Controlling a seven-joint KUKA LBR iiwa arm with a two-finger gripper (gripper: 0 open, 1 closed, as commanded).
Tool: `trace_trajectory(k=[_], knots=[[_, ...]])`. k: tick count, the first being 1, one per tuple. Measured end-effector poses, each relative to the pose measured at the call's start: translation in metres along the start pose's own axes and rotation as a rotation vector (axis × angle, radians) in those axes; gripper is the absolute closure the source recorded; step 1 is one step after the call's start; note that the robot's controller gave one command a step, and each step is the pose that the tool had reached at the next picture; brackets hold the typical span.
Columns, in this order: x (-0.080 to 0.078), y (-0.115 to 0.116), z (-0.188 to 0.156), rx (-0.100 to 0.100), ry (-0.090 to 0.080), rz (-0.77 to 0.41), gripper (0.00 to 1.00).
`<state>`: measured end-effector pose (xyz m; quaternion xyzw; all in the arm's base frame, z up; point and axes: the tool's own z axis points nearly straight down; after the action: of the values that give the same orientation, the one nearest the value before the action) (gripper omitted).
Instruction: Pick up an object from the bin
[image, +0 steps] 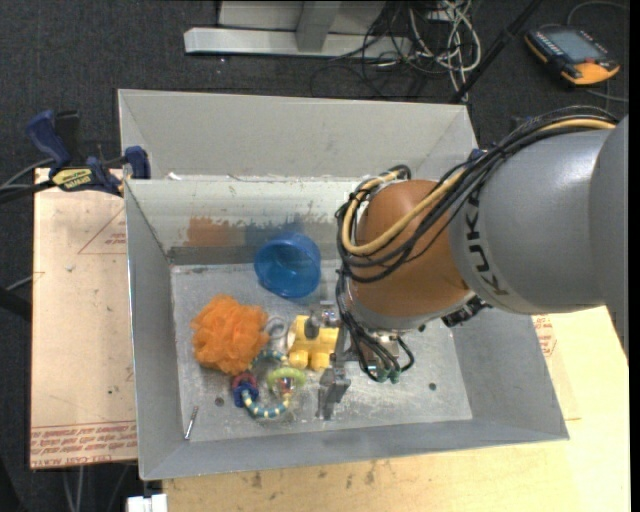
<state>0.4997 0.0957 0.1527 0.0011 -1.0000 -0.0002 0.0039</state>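
My gripper (330, 392) hangs low over the front middle of the bin floor, below the arm's orange cover. Just to its upper left lies a yellow plastic toy (308, 346) with a grey part on top, close to the gripper and partly hidden by the wrist. To the gripper's left lies a small tangle of coloured beads and rings (265, 389), a short gap away. I see nothing held in the gripper.
An orange mesh pouf (230, 331) lies at the left of the floor. At the back middle a blue cup (288, 265) lies on its side. A thin metal pin (190, 424) rests by the front left corner. The arm covers the bin's right half.
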Motion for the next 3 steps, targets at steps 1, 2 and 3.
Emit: trace_trajectory(k=[1, 2, 3], knots=[[-0.002, 0.000, -0.003, -0.001, -0.007, 0.002, 0.00], [-0.037, 0.008, 0.022, -0.003, -0.016, 0.062, 0.00], [-0.058, 0.011, 0.050, -0.004, -0.028, 0.051, 0.00]])
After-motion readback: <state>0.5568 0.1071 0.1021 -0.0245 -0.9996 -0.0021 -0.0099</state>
